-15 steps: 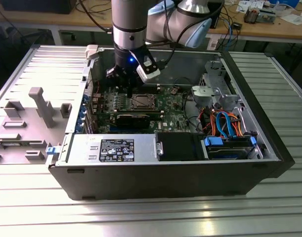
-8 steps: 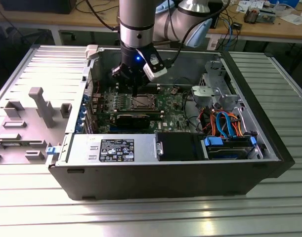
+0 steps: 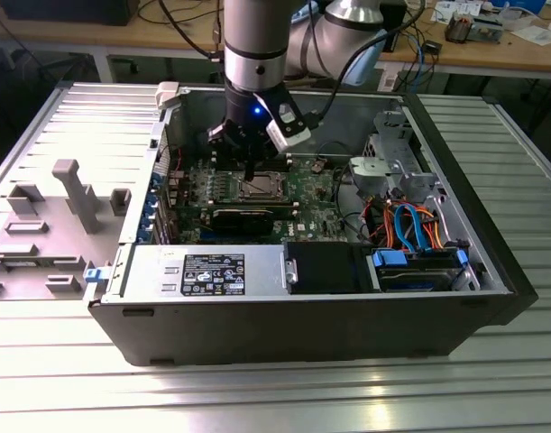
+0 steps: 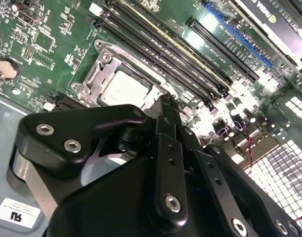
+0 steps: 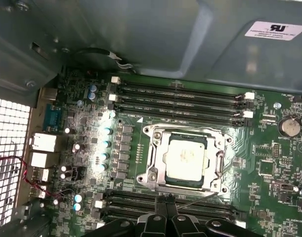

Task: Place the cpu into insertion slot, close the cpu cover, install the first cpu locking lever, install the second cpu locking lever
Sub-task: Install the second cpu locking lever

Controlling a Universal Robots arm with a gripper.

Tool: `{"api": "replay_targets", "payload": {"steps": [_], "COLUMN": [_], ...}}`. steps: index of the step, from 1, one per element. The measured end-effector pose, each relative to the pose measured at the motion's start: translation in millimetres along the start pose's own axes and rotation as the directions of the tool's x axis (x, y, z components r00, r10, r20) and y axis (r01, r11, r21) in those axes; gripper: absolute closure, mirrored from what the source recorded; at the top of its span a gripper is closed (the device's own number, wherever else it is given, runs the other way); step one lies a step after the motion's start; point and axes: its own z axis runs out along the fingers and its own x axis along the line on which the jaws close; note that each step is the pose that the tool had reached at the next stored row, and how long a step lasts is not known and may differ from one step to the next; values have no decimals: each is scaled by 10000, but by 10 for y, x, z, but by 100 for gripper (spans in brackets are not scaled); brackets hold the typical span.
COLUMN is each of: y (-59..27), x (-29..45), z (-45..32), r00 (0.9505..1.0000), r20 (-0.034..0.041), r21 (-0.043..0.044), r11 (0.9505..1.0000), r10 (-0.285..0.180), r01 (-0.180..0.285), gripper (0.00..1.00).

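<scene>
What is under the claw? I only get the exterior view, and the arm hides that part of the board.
Observer: In the first wrist view, the cpu lies flat, pale face up.
Operator: Is anything over it?
Observer: Yes, the cpu cover lies down around it, framing its face.
Operator: Where exactly is the claw?
Observer: In the second wrist view, the claw is at the cover's edge, on the side of the memory slots.

You have one cpu (image 5: 186, 157) under one cpu cover (image 5: 155, 160), one gripper (image 5: 166, 213), one computer case (image 3: 302, 334). Memory slots (image 5: 180, 96): four on the case-wall side of the socket; the bank by the gripper is partly hidden, count unclear. One coin cell (image 5: 289, 126).
</scene>
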Motion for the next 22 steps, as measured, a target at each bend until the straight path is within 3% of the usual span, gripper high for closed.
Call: {"api": "replay_targets", "payload": {"steps": [4, 7, 8, 11, 22], "y": [-47, -66, -70, -76, -76], "x": [-21, -28, -27, -28, 32], "z": [14, 61, 71, 130, 227], "r00": [9999, 9995, 9994, 9994, 9992], "r20": [-123, -306, -336, -353, -388], "r21": [-17, -43, -47, -51, -66], "r11": [10000, 10000, 10000, 10000, 10000], "r10": [6, 17, 19, 19, 22], "r01": [-6, -18, -21, -21, -24], "gripper": [89, 89, 89, 89, 89]}}
